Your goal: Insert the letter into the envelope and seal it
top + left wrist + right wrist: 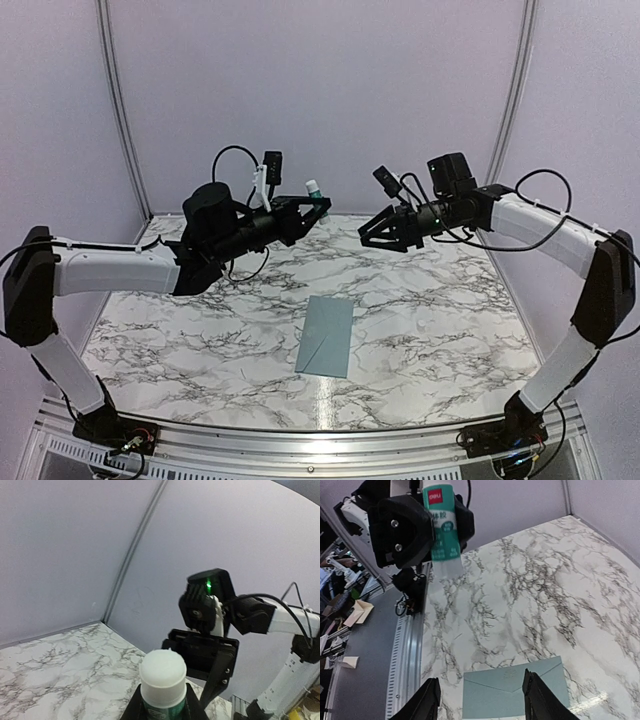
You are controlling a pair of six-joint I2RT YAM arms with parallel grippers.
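we see the envelope lying flat on the marble tabletop, flap shut, the letter not visible. the left gripper holds a glue stick high above the far side. the right wrist view best shows its green label. the right gripper faces it, jaws apart and empty.

The letter cannot be seen in any view. In the right wrist view the envelope is partly hidden by a gripper finger. In the left wrist view the glue tube is cropped at the bottom, its label barely showing. From above, that tube is too small to read.
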